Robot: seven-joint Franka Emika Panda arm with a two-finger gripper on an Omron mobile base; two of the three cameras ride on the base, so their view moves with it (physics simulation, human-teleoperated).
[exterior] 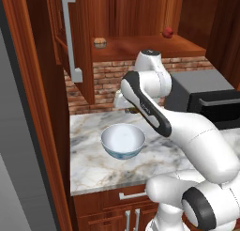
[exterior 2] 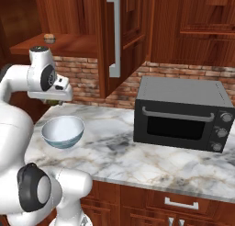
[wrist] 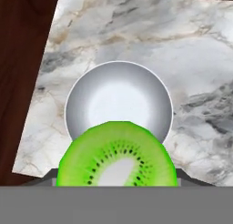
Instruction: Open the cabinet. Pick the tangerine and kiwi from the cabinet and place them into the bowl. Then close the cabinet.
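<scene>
Kiwi (wrist: 117, 155) cut off at its lower part by the bottom of the hand view, hiding the fingertips and the grip itself. Near rim of the bowl (wrist: 77, 89) covered by the fruit. Gripper masked by the arm's own white links in both base views. Cabinet (exterior: 79, 47) cropped by the top edge in both base views. Tangerine (exterior: 99, 42) too small to make out any surface detail.

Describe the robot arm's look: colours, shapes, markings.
The glossy white arm is built of rounded, tube-like segments with dark grey to black joint rings and round end caps. A dark stripe runs along one link. No cables show. Its tool cannot be made out.
</scene>
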